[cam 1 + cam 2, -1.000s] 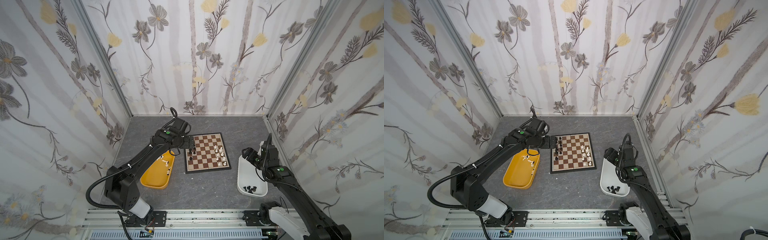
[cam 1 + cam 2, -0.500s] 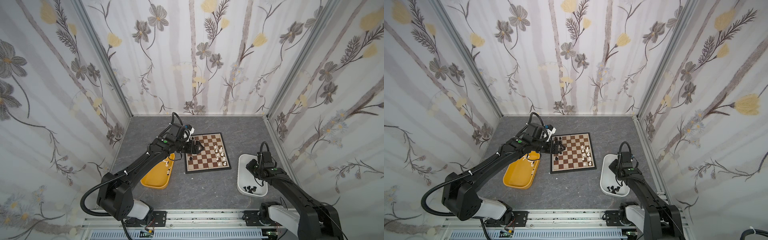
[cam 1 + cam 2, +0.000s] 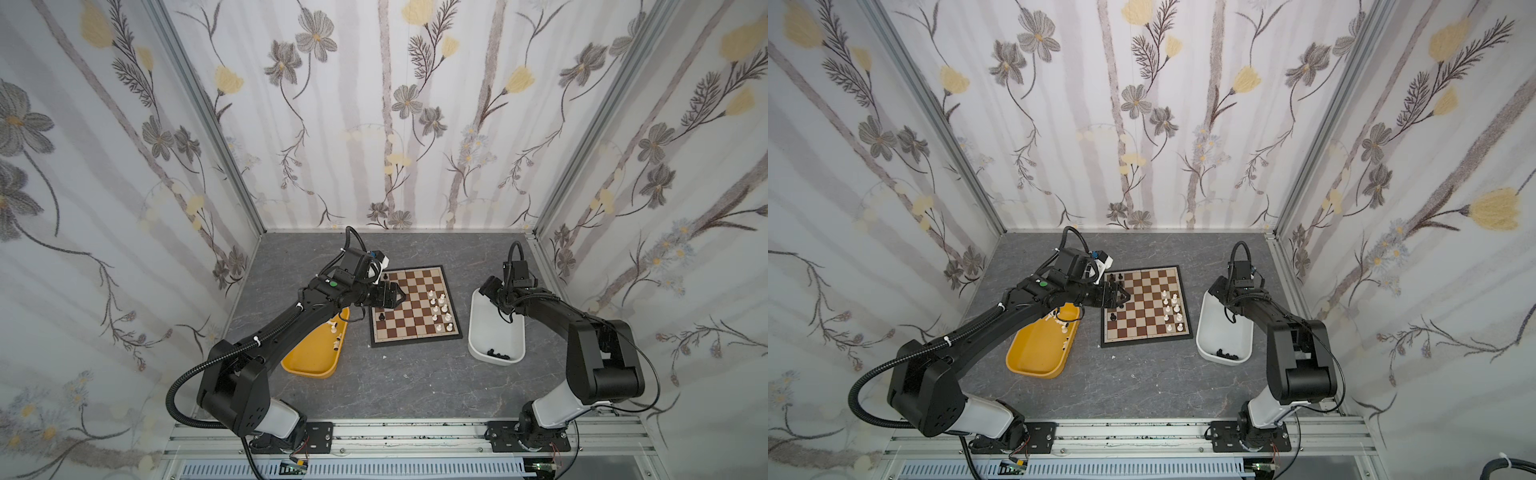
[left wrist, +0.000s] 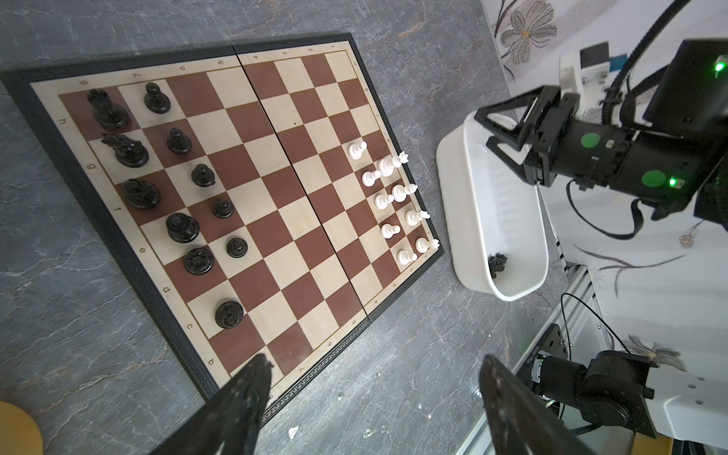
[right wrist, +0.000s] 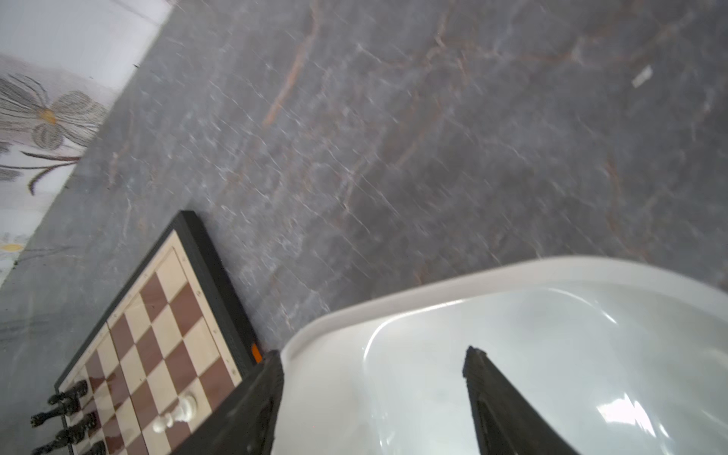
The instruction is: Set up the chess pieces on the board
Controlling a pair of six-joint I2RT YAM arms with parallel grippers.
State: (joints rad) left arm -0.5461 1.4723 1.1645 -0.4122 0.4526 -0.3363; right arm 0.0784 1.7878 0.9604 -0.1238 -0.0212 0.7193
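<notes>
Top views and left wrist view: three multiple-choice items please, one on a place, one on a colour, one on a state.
1. Where do the black pieces that are off the board lie?
A: in the yellow tub. B: on the table. C: in the white tub.
2. What colour are the pieces standing along the board's side nearest the white tub?
A: white. B: black. C: both.
3. How is the left gripper?
A: shut on a pawn. B: open and empty. C: shut and empty.

C: they lie at the white tub's near end.
A: only white pieces stand there.
B: its jaws stand wide apart with nothing between.
</notes>
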